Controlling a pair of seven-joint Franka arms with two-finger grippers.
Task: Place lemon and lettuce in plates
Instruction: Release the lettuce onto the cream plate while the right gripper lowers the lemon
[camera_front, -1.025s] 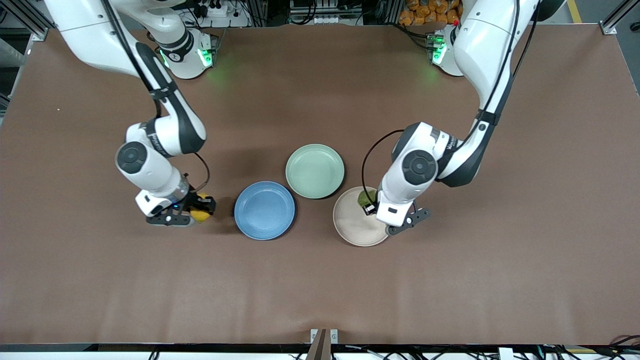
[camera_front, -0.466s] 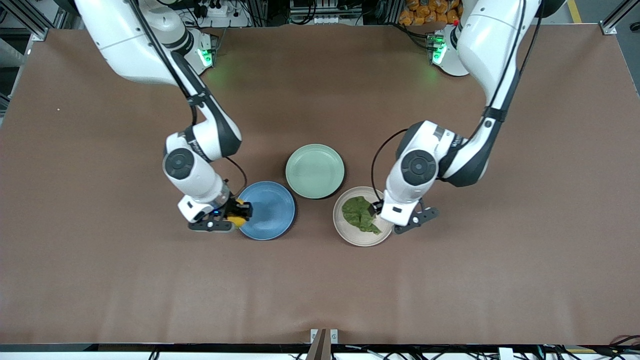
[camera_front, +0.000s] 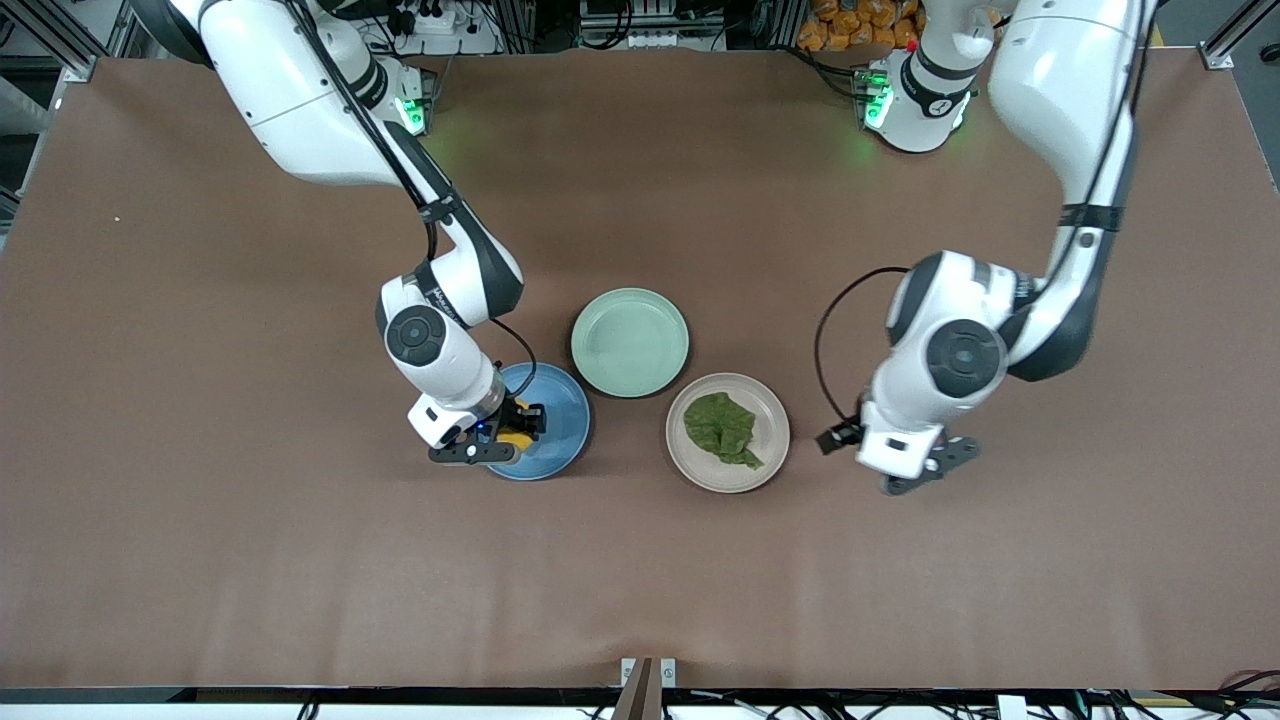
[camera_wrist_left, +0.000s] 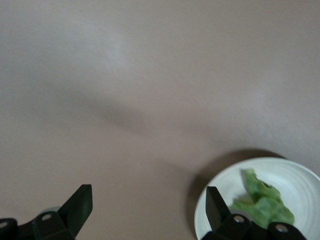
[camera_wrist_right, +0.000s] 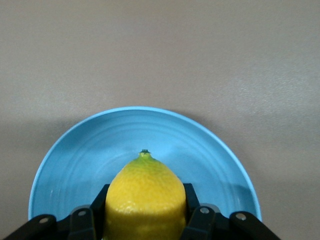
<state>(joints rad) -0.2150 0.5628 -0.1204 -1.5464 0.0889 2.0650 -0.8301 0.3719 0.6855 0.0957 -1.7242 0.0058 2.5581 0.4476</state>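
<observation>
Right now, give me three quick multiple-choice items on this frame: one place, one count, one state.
1. Where does the lettuce lie?
A. on the beige plate
B. on the mint green plate
C. on the bare table

2. How many plates are on the table?
A. two
B. three
C. four

3. What is the right claw doing?
A. hanging open and empty
B. gripping the lemon over the blue plate
C. pressing the lettuce

Key: 1 A, the leaf sits inside the beige rim. 2 B, blue, beige and mint green. 3 B, fingers clamp the lemon above blue; the left claw is open, over bare table.
</observation>
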